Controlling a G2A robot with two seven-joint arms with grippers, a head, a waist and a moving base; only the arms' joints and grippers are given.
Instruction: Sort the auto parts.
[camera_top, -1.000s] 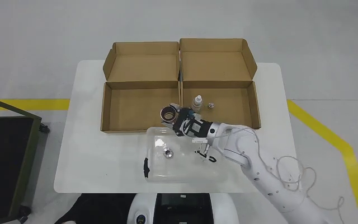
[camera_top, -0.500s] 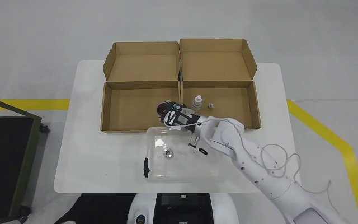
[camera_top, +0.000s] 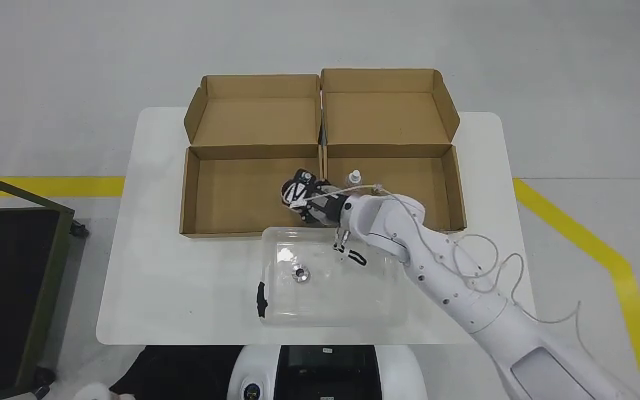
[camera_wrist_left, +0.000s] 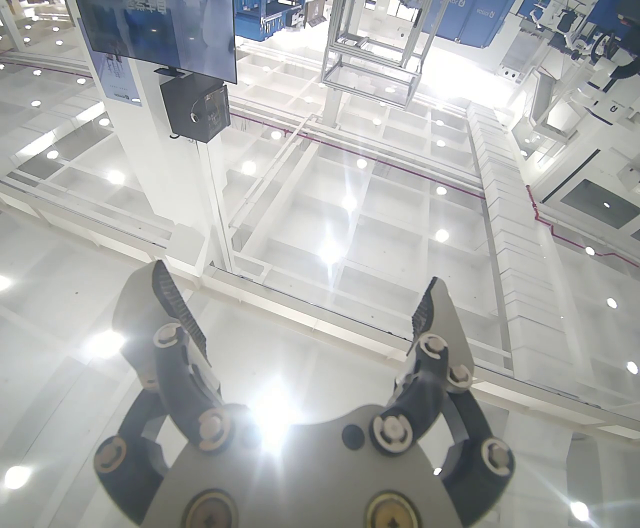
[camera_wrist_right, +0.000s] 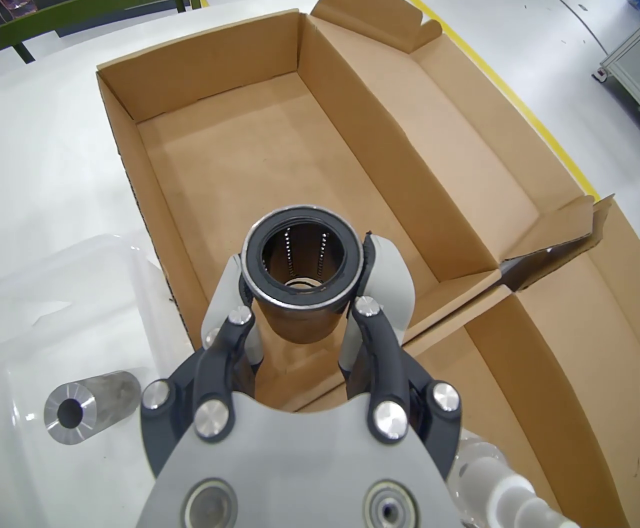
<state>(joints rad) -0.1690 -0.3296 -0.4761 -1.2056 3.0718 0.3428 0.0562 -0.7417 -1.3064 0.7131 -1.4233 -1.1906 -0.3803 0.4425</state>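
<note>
- Clamping a black bearing between them, the right fingers are hovering over a box, near its wall.
- A steel cylinder is standing in the clear bin on the desk, just beside those fingers.
- The left fingers are gaping wide apart, pointing up at the ceiling.

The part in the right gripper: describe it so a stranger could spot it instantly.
On the white table, look over the left cardboard box, at the corner nearest the clear bin. The right gripper holds a bearing there: a dark, wide-bored sleeve with ball rows inside, unlike the bin's plain steel cylinder.
</note>
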